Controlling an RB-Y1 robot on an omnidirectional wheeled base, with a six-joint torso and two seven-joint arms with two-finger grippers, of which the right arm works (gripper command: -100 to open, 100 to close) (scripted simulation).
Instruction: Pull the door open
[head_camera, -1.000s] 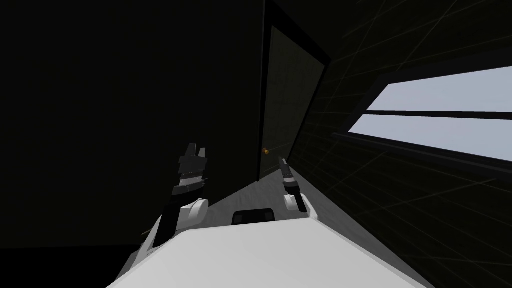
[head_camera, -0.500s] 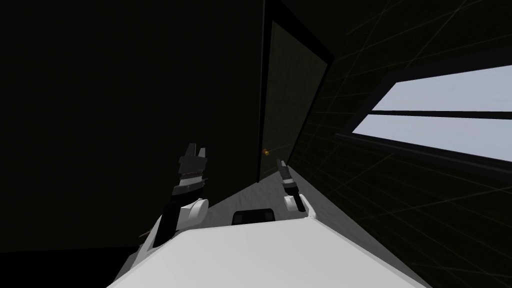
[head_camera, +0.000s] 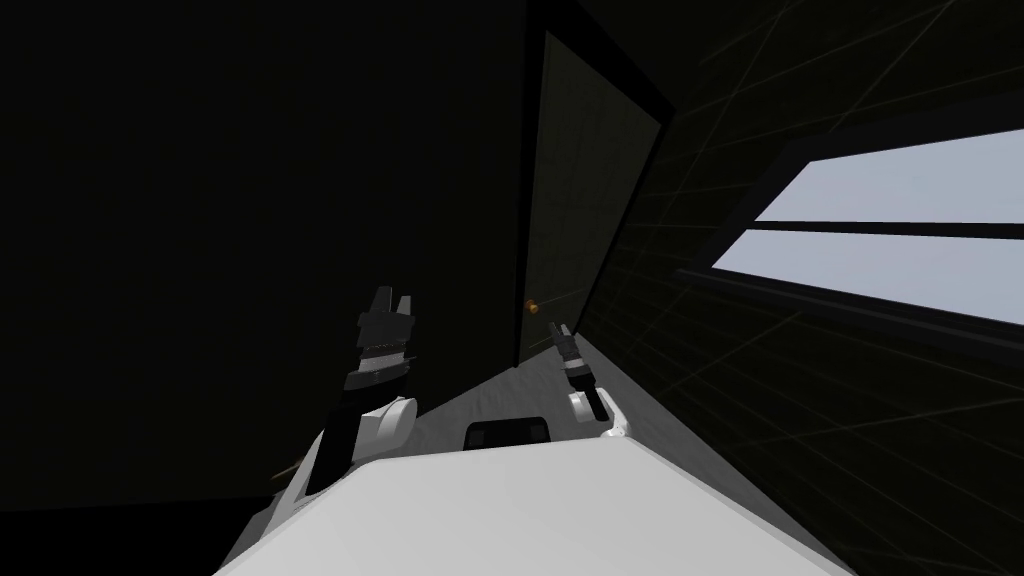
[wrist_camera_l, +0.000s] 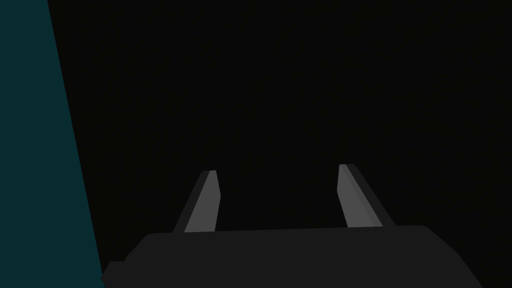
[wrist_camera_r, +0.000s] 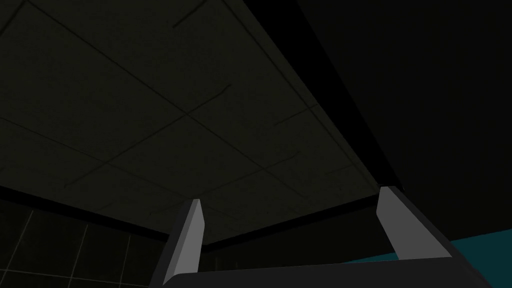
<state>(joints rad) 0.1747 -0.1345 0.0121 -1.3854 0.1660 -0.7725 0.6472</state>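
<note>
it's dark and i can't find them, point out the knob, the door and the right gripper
knob (head_camera: 532, 303), head view, its orange ball
door (head_camera: 578, 195), head view, middle of its dark panel
right gripper (head_camera: 556, 328), head view, midway between its fingertips

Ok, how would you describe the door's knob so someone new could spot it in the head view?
Start at the bright window on the right wall and move left to the tall dark door beside it. On the door's left edge, just past the right pincer, sits the knob: a tiny round spot, the only orange-brown thing among dark surfaces.
</note>
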